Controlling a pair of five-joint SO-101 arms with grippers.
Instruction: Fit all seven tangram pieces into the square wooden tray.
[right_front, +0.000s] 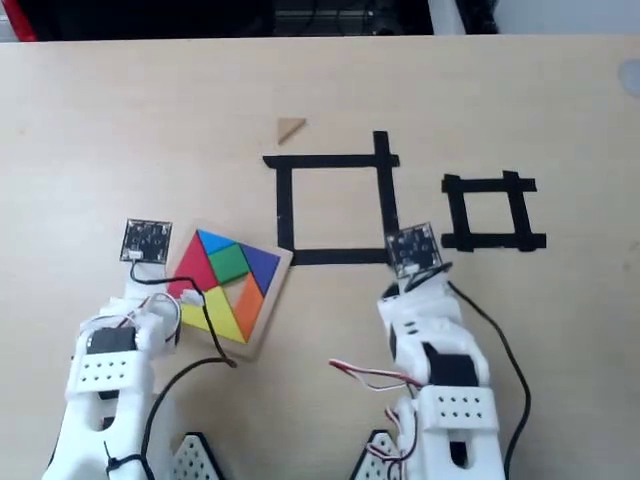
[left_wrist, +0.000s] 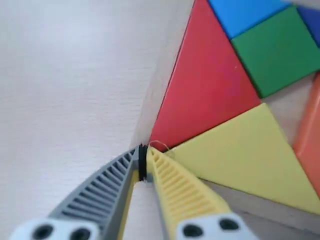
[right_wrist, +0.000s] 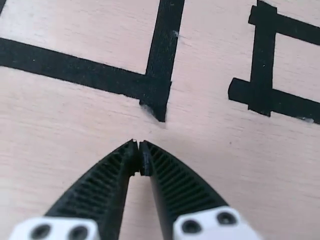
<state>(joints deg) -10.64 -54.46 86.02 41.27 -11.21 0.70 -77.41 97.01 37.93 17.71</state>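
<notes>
The square wooden tray (right_front: 248, 347) lies turned at the lower left and holds red (right_front: 188, 270), yellow (right_front: 215, 315), green (right_front: 230, 262), light blue (right_front: 213, 243), dark blue (right_front: 260, 265) and orange (right_front: 250, 298) pieces. A bare gap (right_front: 240, 290) shows near the tray's middle. A small tan triangle (right_front: 291, 128) lies alone on the table farther back. My left gripper (right_front: 185, 298) (left_wrist: 142, 162) is shut at the tray rim (left_wrist: 160, 85), where the red triangle (left_wrist: 205, 90) meets the yellow triangle (left_wrist: 240, 160). My right gripper (right_front: 408, 280) (right_wrist: 138, 152) is shut, holding nothing, over bare table.
A large black tape square (right_front: 330, 160) (right_wrist: 160, 50) is marked mid-table, right of the tray. A smaller tape square (right_front: 490, 184) (right_wrist: 262, 60) sits farther right. The right gripper hovers just short of the large square's near right corner.
</notes>
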